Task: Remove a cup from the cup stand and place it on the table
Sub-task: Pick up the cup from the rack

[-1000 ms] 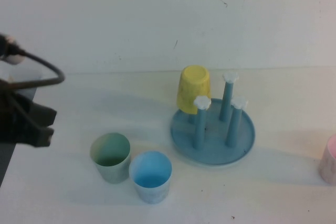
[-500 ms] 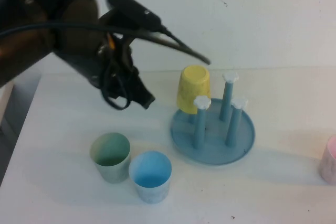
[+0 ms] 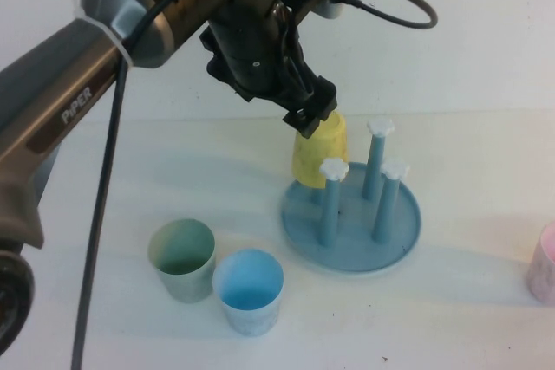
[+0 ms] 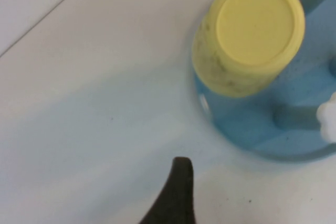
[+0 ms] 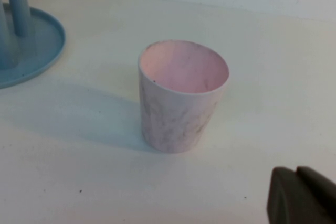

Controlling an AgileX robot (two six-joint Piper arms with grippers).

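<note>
While the left arm reaches in from the robot's left, the left gripper (image 3: 310,116) hangs just above the upturned base of the cup (image 3: 319,148), the yellow tumbler. The cup sits upside down over one peg of the cup stand (image 3: 351,230), on the stand's far-left side, and it leans a little away from the stand's centre. From the high view, whether the left gripper touches the cup cannot be told, and whether its fingers are spread or pressed together cannot be told either. In the left wrist view only one dark fingertip (image 4: 176,192) shows, apart from the cup (image 4: 249,34) and over bare table (image 4: 94,103); the cup's flat round base faces that camera.

Three other pegs of the stand are bare, each tipped with a white flower-shaped cap (image 3: 380,126). The stand rests on the white table (image 3: 130,188).

Near the stand, on its left and closer to the robot, stand a pale green cup (image 3: 182,259) and a light blue cup (image 3: 249,291), both upright and just beside each other.

Well to the right of the stand is an upright pink cup (image 5: 181,94). The right gripper (image 5: 302,195) is near this pink cup, low over the table; only a dark corner of it shows, but its fingers are shut on nothing.
</note>
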